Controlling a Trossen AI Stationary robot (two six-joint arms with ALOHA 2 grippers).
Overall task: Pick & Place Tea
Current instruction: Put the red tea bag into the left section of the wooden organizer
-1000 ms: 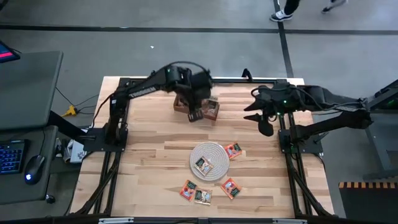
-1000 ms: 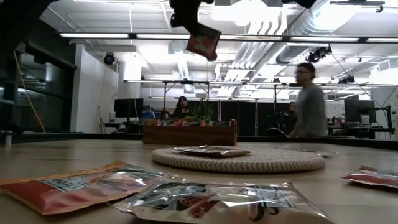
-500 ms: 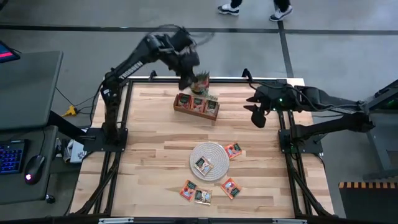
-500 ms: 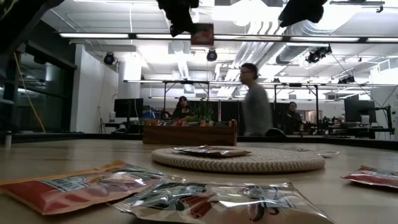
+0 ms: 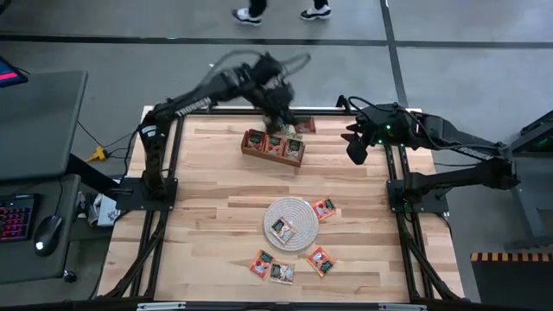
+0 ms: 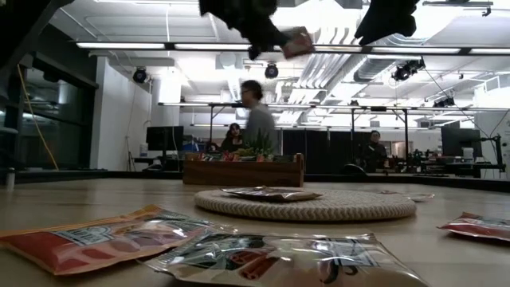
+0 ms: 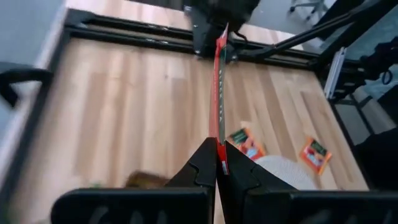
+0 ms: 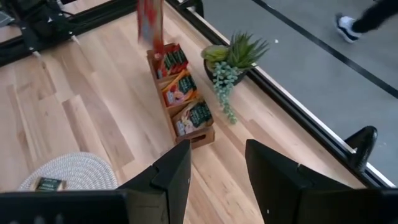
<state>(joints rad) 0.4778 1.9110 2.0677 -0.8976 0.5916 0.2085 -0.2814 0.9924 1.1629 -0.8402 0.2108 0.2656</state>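
Observation:
My left gripper (image 5: 289, 117) hangs over the table's far edge, just beyond the brown wooden tray (image 5: 257, 153), shut on an orange-red tea sachet (image 5: 305, 126). The low view shows that sachet (image 6: 296, 43) high above the table. The tray's compartments hold more sachets (image 8: 180, 92). Another sachet (image 5: 283, 229) lies flat on the round woven mat (image 5: 298, 210), and several lie on the wood near it (image 5: 320, 260). My right gripper (image 5: 354, 155) hovers open at the far right, with nothing between its fingers (image 8: 176, 177). My left gripper pinches one end of the sachet (image 7: 218, 134) between its two fingers, seen edge-on in its wrist view. The fingers slant downward from the table's left and far side. The sachet sticks out beyond the fingertips, lifted clear of the tray and the table.
A small potted plant (image 8: 230, 59) stands just beyond the tray's far side, under the held sachet. Black frame rails (image 5: 363, 111) run along the table's edges. Bare wood lies between the tray and the mat. A person walks in the room behind (image 6: 256, 119).
My left gripper, shut on the sachet, has swung from over the tray toward the far edge and then toward the right, its wrist turning. The sachet has stayed lifted and gone with it. My right gripper has drifted a little toward the far edge, still open.

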